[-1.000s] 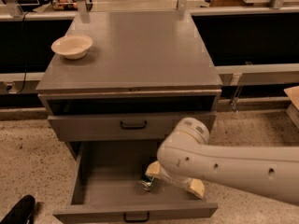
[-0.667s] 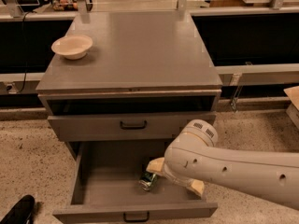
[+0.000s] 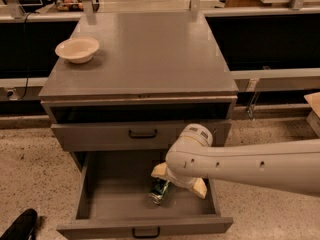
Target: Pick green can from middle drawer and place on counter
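Cream bowl [image 3: 77,49], upright, back left; speckled floor [image 3: 30,154] below.

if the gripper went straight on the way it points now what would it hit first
Probably the green can, right by the gripper down in the open middle drawer; otherwise the drawer floor. Depth is unclear.

The arm [image 3: 240,166] largely hides the end effector [image 3: 173,182], down in the middle drawer [image 3: 107,204].
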